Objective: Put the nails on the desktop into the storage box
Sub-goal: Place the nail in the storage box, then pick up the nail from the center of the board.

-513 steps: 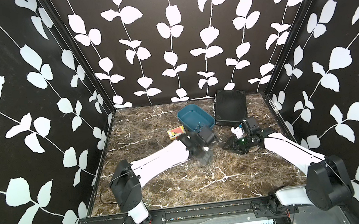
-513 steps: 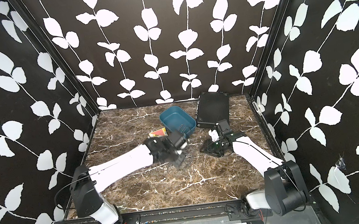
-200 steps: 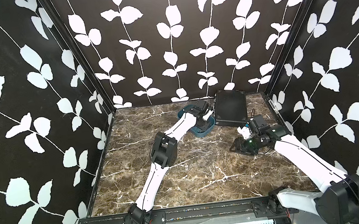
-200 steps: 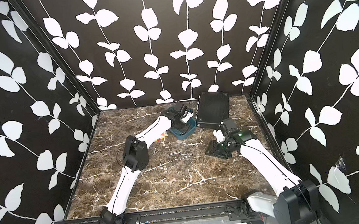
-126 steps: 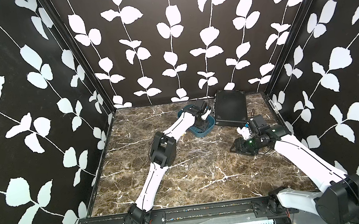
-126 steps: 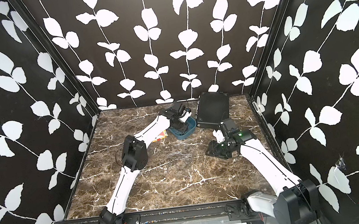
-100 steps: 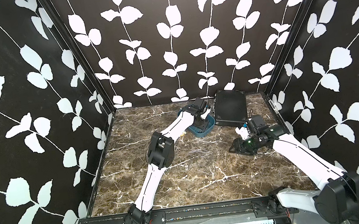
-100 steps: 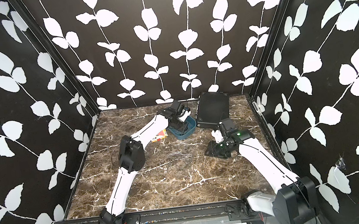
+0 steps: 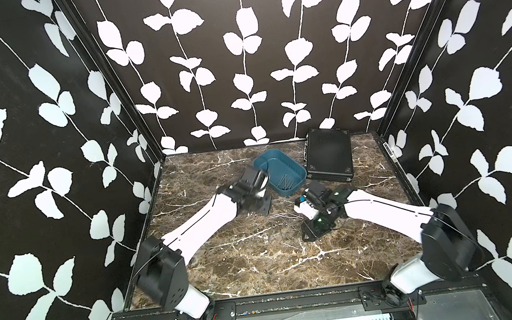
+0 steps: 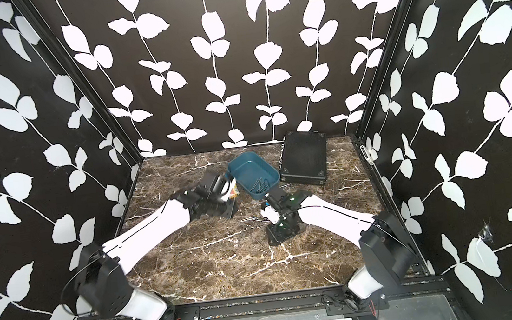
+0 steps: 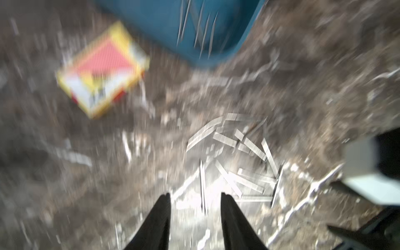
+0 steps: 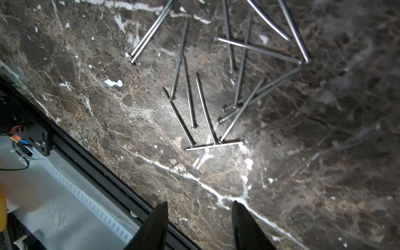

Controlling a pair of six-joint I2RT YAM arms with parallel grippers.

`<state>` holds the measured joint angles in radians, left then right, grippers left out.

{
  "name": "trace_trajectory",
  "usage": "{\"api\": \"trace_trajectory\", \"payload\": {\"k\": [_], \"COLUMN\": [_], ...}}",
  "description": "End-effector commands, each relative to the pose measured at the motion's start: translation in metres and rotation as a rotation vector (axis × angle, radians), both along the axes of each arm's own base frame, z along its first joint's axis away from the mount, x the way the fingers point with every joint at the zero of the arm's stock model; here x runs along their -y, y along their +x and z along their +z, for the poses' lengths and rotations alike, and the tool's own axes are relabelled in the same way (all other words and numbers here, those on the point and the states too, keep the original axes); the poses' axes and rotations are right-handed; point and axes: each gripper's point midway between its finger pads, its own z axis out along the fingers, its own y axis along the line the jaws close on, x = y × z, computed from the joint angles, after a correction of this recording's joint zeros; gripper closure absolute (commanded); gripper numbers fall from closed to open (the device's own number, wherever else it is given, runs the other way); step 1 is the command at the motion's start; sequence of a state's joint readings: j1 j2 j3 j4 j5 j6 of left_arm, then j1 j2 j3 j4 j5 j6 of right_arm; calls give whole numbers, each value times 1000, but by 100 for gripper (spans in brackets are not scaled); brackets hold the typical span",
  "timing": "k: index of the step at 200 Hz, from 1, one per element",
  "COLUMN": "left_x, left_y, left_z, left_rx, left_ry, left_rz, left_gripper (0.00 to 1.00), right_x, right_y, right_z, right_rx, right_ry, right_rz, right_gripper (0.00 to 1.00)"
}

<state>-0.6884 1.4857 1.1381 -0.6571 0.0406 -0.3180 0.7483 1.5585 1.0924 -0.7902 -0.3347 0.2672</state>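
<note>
Pulling away from the storage box (image 9: 276, 164), the left arm is now lying low across the counter (image 9: 244, 268). Half a second ago its elbow was standing high and its wrist was reaching over the tub. The right arm is also sitting farther toward 9 o'clock than it was then, closer to the middle of the counter.

The left end effector (image 11: 195, 194) is hovering off the box's 7 o'clock corner and is smeared by motion blur in both top views. The left wrist view is showing its two black fingers (image 11: 158, 223) standing apart with nothing between them.

The storage box is resting at a slant toward 12 o'clock on the counter. A black ribbed case (image 9: 329, 156) is lying just beside it at its 3 o'clock, and a small red-and-white card box (image 10: 234, 192) is lying at its 8 o'clock. A few nails (image 9: 285, 182) are lying inside the tub, bunched toward its near end.

Many loose nails (image 12: 205, 108) are lying flat on the counter at the box's 6 o'clock, crossing and touching one another in a scattered heap.

The right end effector (image 12: 200, 203) is hanging just beside that heap, at its 3 o'clock. Its fingers (image 12: 155, 229) are spread with only bare marble showing between them, so it is gripping nothing. Its tips are not touching the counter.
</note>
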Motion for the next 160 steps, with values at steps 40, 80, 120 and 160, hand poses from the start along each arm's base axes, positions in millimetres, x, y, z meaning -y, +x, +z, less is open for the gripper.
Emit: {"api": "trace_trajectory", "payload": {"k": [40, 80, 120, 160], "left_x": [-39, -46, -45, -44], "left_y": [-45, -55, -57, -59], "left_z": [-15, -17, -17, -20], "left_rx": [-60, -68, -74, -86], "left_ry": [-48, -48, -48, -38], "left_rz": [175, 180, 156, 129], "left_gripper": [59, 59, 59, 59], "right_x": [-7, -6, 2, 3], "right_y": [20, 11, 4, -5], "right_z": [-20, -37, -50, -62], "right_rx": [14, -116, -158, -191], "right_ry": [-147, -154, -193, -223], "right_rz": [-93, -387, -468, -486], "right_gripper": [51, 51, 52, 53]}}
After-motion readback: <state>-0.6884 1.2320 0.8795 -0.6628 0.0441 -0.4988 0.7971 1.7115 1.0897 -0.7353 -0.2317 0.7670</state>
